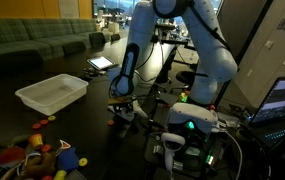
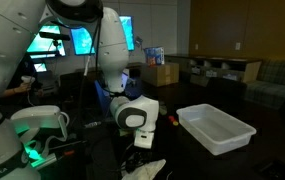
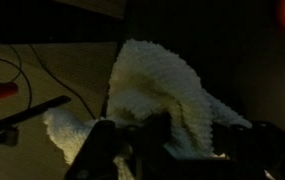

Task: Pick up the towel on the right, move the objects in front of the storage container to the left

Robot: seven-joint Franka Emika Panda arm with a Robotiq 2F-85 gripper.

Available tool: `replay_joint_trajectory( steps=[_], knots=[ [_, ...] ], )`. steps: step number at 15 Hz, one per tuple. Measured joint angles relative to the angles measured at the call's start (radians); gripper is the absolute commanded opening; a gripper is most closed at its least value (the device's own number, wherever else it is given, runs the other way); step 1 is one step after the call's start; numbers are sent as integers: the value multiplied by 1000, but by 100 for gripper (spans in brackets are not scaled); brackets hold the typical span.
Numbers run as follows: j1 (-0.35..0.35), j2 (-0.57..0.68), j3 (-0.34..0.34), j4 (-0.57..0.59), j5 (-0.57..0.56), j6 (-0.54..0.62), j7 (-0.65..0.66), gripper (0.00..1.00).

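In the wrist view a rumpled white towel (image 3: 157, 80) fills the middle and runs down between my gripper's (image 3: 172, 150) dark fingers, which are shut on its folds. In both exterior views the arm reaches down to the dark table, with the gripper (image 1: 122, 106) low and the towel (image 1: 126, 116) bunched under it. The towel also shows as a white heap (image 2: 147, 168) at the bottom edge. The white storage container (image 1: 52, 92) (image 2: 217, 128) stands apart from the gripper. The colourful objects (image 1: 37, 152) lie in a jumble in front of the container.
A green couch (image 1: 32, 40) runs along the back. A tablet (image 1: 102, 63) lies on the table. A green-lit electronics box (image 1: 189, 125) and cables (image 3: 42, 80) sit close to the arm. Cardboard boxes (image 2: 162, 72) and lit screens (image 2: 82, 40) stand behind.
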Motion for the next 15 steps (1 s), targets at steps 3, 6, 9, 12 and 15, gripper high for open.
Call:
replay_joint_trajectory(
  steps=[3, 6, 9, 12, 15],
  knots=[
    [0, 35, 9, 98, 25, -24, -34, 4],
    [1, 76, 36, 184, 50, -64, -73, 4],
    [1, 104, 71, 222, 73, -106, -129, 4],
    [3, 105, 100, 224, 85, -157, -193, 4],
    [20, 102, 126, 224, 90, -207, -227, 4]
  ],
)
